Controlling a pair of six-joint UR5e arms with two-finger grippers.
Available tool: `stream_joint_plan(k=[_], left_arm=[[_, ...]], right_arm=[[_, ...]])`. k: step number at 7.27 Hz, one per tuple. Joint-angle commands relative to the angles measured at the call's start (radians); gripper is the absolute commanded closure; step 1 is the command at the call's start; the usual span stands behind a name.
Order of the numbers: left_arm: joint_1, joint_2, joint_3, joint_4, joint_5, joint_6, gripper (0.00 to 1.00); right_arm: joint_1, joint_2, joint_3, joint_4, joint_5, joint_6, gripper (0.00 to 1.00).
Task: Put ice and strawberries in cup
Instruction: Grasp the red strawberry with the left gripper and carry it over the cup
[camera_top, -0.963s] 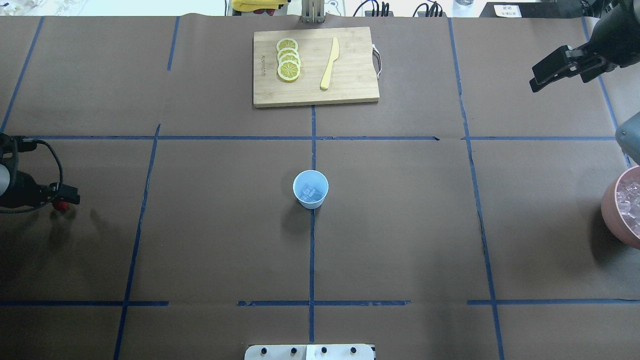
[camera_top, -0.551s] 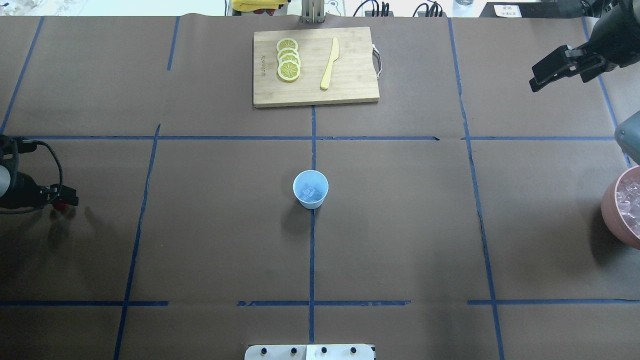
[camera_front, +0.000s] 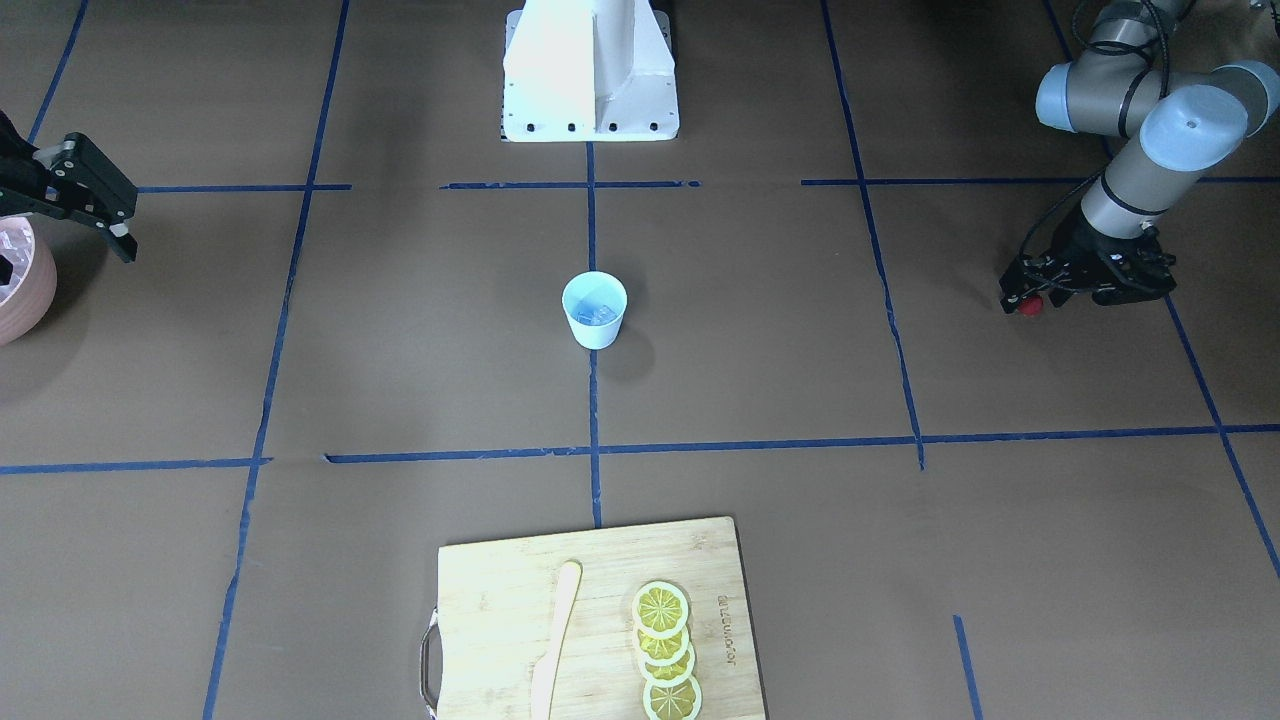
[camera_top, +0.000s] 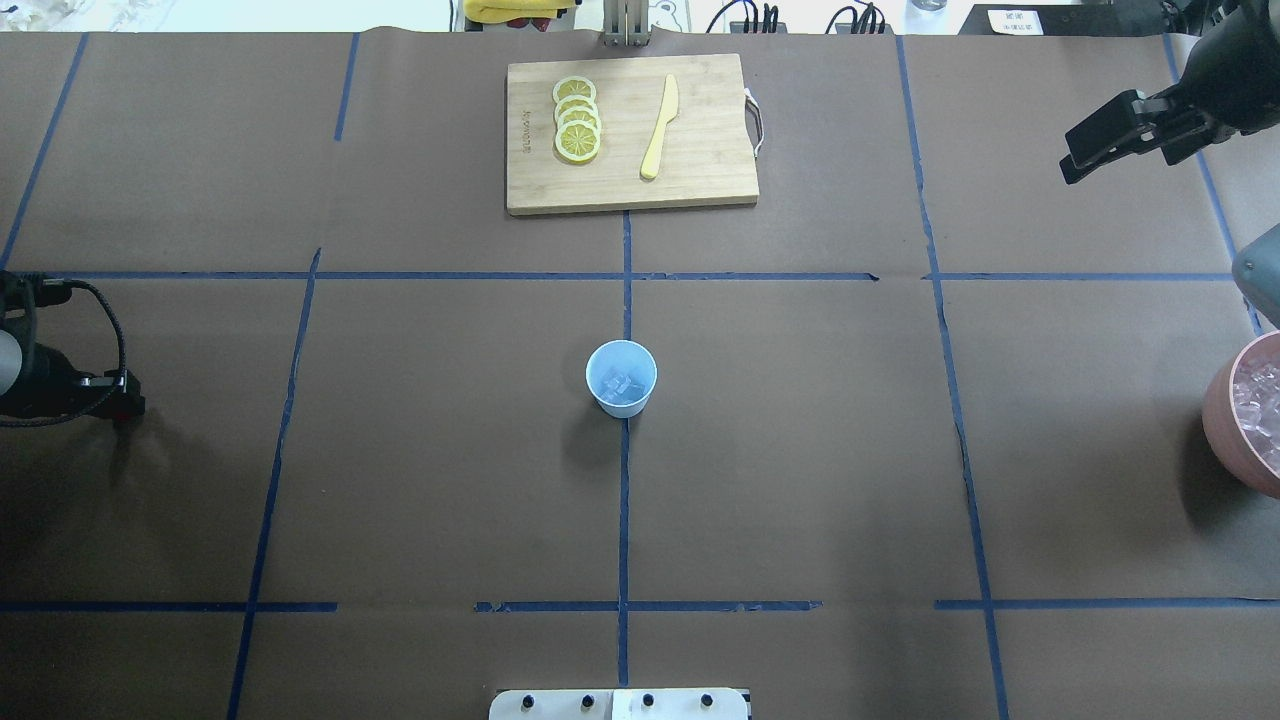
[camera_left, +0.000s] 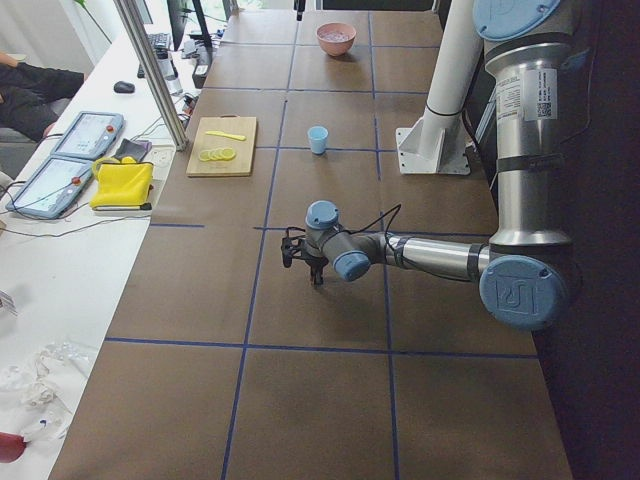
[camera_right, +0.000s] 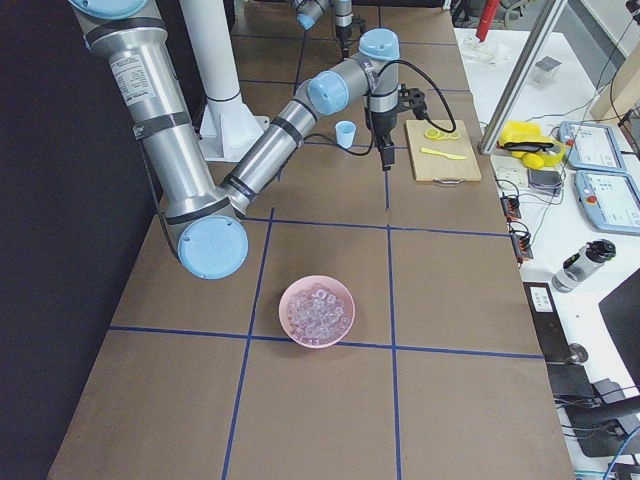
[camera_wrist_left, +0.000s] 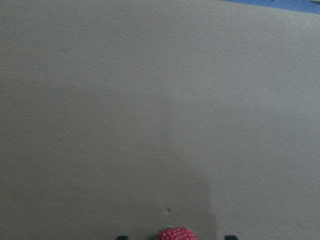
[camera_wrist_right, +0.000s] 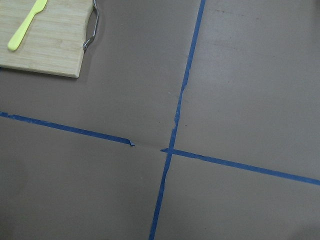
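Note:
The pale-blue cup (camera_top: 621, 378) stands at the table's middle with a few ice cubes (camera_top: 620, 383) in it; it also shows in the front view (camera_front: 594, 310). The tiny red strawberry (camera_front: 1030, 305) lies on the table at the far left. My left gripper (camera_front: 1022, 298) is low over it and open. In the left wrist view the strawberry (camera_wrist_left: 177, 233) sits between the fingertips (camera_wrist_left: 122, 237) with gaps on both sides. In the overhead view the left gripper (camera_top: 125, 402) hides the berry. My right gripper (camera_top: 1066, 160) is open and empty, raised at the far right.
A pink bowl (camera_top: 1225, 420) full of ice cubes (camera_top: 1260, 400) stands at the right edge. A wooden cutting board (camera_top: 700, 160) at the back holds lemon slices (camera_top: 577, 120) and a yellow knife (camera_top: 660, 127). Blue tape lines cross the brown table cover.
My left gripper has stayed over the strawberry, which showed red beside it before and is now covered in the overhead view. The right gripper has barely moved.

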Motion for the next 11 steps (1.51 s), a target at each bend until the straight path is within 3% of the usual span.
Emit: stream_joint_plan(k=[1,3,5,6,7,8,10,11], left_arm=[[-0.004,0.001,-0.013,0.001,-0.001,-0.002,0.93],[-0.010,-0.005,-0.075,0.032,-0.011,-0.003,0.98],[-0.010,-0.084,-0.256,0.339,-0.011,-0.005,0.98],[-0.008,-0.200,-0.334,0.547,-0.011,-0.036,0.98],[0.001,-0.382,-0.350,0.728,-0.010,-0.128,0.98],[0.061,-0.513,-0.349,0.823,-0.005,-0.206,0.98],[0.192,-0.673,-0.304,0.833,0.004,-0.395,0.99],[0.253,-0.757,-0.243,0.833,0.066,-0.437,0.99]], right_arm=[[0.005,-0.003,0.003,0.000,0.004,0.001,0.01],[0.038,-0.028,0.013,0.000,0.030,-0.002,0.01],[0.123,-0.104,0.010,0.000,0.085,-0.127,0.01],[0.178,-0.144,-0.006,0.006,0.130,-0.192,0.01],[0.233,-0.189,-0.027,0.008,0.145,-0.289,0.01],[0.274,-0.245,-0.052,0.015,0.151,-0.368,0.01],[0.336,-0.357,-0.148,0.185,0.202,-0.419,0.01],[0.351,-0.397,-0.191,0.268,0.207,-0.435,0.01]])
